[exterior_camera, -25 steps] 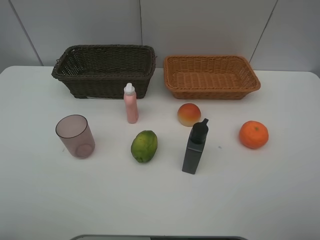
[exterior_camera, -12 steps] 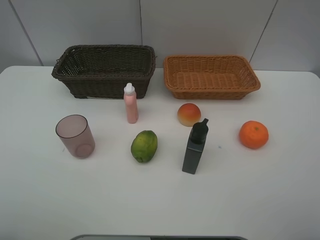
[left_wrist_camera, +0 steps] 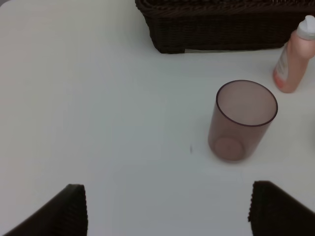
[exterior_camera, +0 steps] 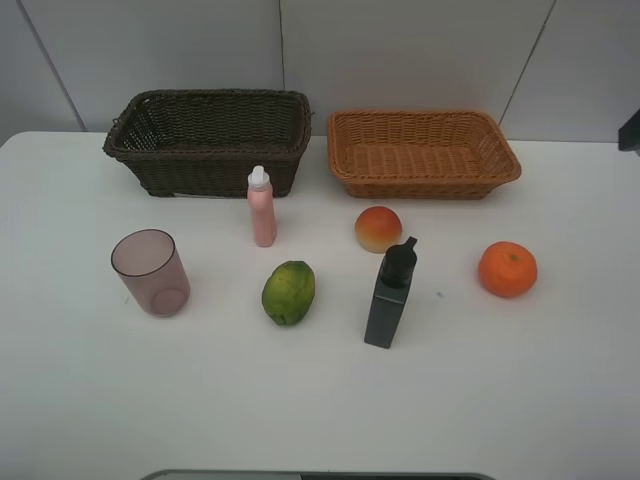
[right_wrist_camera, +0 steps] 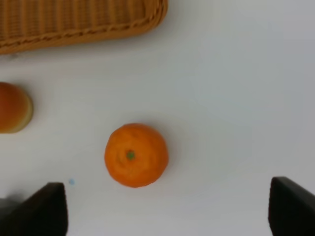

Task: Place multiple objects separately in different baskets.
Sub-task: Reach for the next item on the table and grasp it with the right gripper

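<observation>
While both claws hang wide open and empty above the surface (exterior_camera: 320, 410), one thing has changed: a dark piece of the right arm (exterior_camera: 631, 131) has come into the high view at the far right edge, where a second ago nothing showed. The left claw (left_wrist_camera: 167, 209) looks down on the mauve cup (left_wrist_camera: 243, 120), upright at the left of the surface, with the pink bottle (left_wrist_camera: 294, 61) and the dark basket (left_wrist_camera: 221, 27) farther off. The right claw (right_wrist_camera: 167, 206) hovers near the orange (right_wrist_camera: 136, 155), at the right and untouched; the peach (right_wrist_camera: 14, 107) and the tan basket (right_wrist_camera: 74, 29) lie beyond it. In the middle, the green fruit (exterior_camera: 289, 292) and the black bottle (exterior_camera: 390, 295) sit where they were. Neither basket shows anything inside and all six things are out on the surface, so sorting has not begun. The arm's stirring suggests the orange will probably be picked first.
</observation>
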`<state>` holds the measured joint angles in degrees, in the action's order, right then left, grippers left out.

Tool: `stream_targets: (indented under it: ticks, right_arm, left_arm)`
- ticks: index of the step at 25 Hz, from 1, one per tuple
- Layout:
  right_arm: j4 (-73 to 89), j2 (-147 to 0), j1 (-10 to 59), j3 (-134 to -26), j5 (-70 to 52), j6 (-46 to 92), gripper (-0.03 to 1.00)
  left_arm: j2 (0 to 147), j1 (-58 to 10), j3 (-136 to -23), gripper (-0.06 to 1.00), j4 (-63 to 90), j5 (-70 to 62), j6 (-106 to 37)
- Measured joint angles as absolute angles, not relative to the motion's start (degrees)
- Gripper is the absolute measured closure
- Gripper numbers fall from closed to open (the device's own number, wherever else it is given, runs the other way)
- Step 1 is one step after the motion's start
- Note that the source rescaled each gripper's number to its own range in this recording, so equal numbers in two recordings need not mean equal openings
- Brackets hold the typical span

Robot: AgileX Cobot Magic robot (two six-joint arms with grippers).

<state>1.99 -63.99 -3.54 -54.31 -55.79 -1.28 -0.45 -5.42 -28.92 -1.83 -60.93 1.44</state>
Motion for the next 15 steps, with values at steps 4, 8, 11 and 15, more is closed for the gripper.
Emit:
stream_targets:
  ticks: [4,8,11,15]
  right_arm:
    - [4.5,-72.6,-3.5,-54.3,-54.8,-1.3,0.14]
    - [4.6,-80.2,-3.5,-54.3,-54.3,-1.3,0.05]
    - [4.2,-85.4,-2.9,-54.3,-53.5,-2.2,-0.01]
    - [4.2,-90.9,-1.2,-54.3,-49.4,-3.1,-0.03]
  left_arm:
    - [-0.4,-5.4,-28.9,0.1,-1.8,-60.9,1.4]
    - [-0.4,-5.4,-28.9,0.1,-1.8,-60.9,1.4]
    - [-0.4,-5.4,-28.9,0.1,-1.8,-60.9,1.4]
    - [-0.4,-5.4,-28.9,0.1,-1.8,-60.9,1.4]
